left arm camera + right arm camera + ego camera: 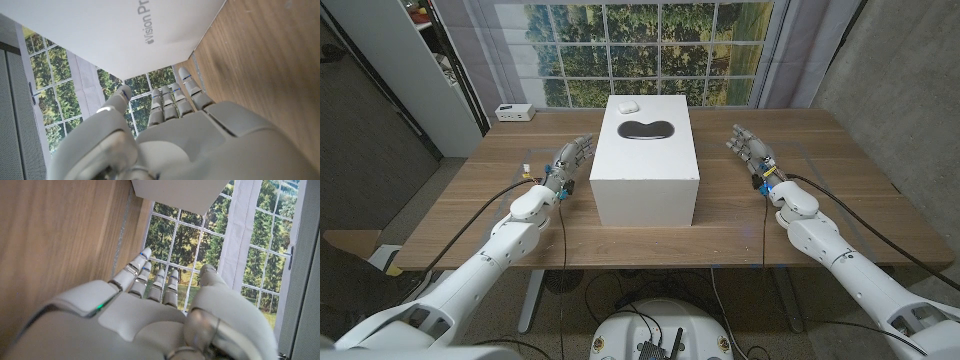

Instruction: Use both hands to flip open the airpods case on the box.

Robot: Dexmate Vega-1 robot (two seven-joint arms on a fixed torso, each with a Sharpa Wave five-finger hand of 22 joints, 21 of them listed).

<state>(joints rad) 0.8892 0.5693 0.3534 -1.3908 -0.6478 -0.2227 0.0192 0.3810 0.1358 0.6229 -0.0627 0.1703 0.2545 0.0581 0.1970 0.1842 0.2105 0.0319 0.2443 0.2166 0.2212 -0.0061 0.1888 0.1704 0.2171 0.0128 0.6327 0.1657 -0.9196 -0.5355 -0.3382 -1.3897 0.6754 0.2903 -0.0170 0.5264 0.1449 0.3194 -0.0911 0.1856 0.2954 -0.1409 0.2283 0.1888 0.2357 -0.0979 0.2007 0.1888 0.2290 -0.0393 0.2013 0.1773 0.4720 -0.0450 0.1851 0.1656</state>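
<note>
A small white airpods case (627,104), lid closed, lies on the far end of the top of a large white box (647,175) in the middle of the table. The box top carries a dark picture. My left hand (568,160) stands just left of the box with fingers stretched out and holds nothing; the left wrist view has the box side (120,30) close beside those fingers (172,97). Off to the right of the box, my right hand (750,148) is likewise open with fingers (150,277) extended, a gap away from the box (185,192).
A small white device (514,113) sits at the table's back left corner. The wooden table (740,215) has bare surface on both sides of the box. A window with trees is behind the table.
</note>
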